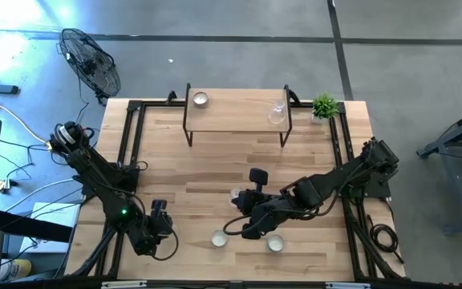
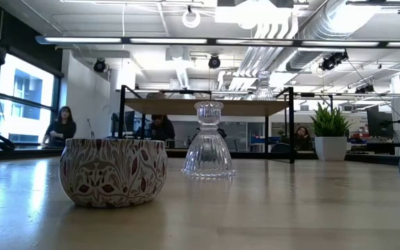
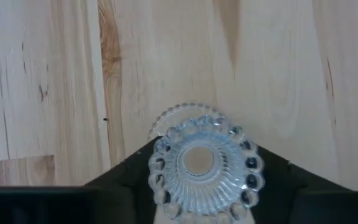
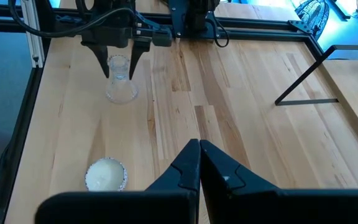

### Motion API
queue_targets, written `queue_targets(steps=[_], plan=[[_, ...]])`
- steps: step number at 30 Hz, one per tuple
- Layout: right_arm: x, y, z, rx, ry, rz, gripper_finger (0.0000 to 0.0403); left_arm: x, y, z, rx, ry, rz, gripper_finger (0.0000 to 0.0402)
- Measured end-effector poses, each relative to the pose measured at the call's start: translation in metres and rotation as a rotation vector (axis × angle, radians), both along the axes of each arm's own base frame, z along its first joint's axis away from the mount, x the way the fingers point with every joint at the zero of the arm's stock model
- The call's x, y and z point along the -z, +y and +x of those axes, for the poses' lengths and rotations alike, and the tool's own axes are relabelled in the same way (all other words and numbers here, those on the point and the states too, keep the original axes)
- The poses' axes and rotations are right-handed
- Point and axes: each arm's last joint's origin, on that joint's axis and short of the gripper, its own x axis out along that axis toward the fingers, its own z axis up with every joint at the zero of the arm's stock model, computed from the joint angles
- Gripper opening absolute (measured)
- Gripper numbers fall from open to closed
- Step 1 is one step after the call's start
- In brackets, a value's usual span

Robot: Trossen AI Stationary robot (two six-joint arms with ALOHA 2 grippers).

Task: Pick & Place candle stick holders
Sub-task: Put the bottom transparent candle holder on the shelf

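A clear glass candle stick holder (image 4: 120, 84) stands on the table near its left front corner, with my left gripper (image 4: 119, 70) closing on it; from above, its beaded rim (image 3: 199, 163) shows between the two dark fingers. In the high view the left gripper (image 1: 164, 223) hides it. My right gripper (image 4: 199, 152) hangs shut and empty above the table's front middle (image 1: 233, 228). A second glass holder (image 2: 208, 142) stands on its foot mid-table. Two tealight cups (image 1: 219, 238) (image 1: 275, 243) sit near the front edge. My left gripper has the glass holder's upper cup (image 4: 120, 67) between its two fingers, one on each side. The fingers (image 4: 104, 62) slant down onto it from above. The holder stands upright with its flared foot (image 4: 120, 94) on the table.
A low wooden shelf (image 1: 235, 108) on black legs stands at the far edge, carrying a tealight cup (image 1: 200, 99) and a glass holder (image 1: 277, 112). A small green plant (image 1: 323, 104) sits at the far right. Black frame rails (image 1: 131, 152) run along both table sides. People show in the room beyond.
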Motion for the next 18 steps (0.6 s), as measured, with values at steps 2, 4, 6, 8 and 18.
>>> queue_targets(steps=[2,4,6,8,18], plan=[[0.0001,0.0,0.0001,0.0,0.0,0.0,0.0,0.0,-0.0001,0.0,0.0,0.0,-0.001,0.0155],[0.0001,0.0,0.0001,0.0,0.0,0.0,0.0,0.0,-0.0001,0.0,0.0,0.0,-0.001,0.0155],[0.0001,0.0,0.0001,-0.001,0.0,0.0,0.0,0.0,-0.0001,0.0,0.0,0.0,-0.001,0.0155],[0.0002,0.0002,0.0,-0.005,0.003,0.004,0.0,0.0,-0.0001,0.0,0.0,0.0,-0.001,0.0155],[0.0016,0.0009,0.0008,-0.007,0.008,0.024,0.003,-0.0066,-0.001,0.001,-0.002,0.002,0.011,0.0155]])
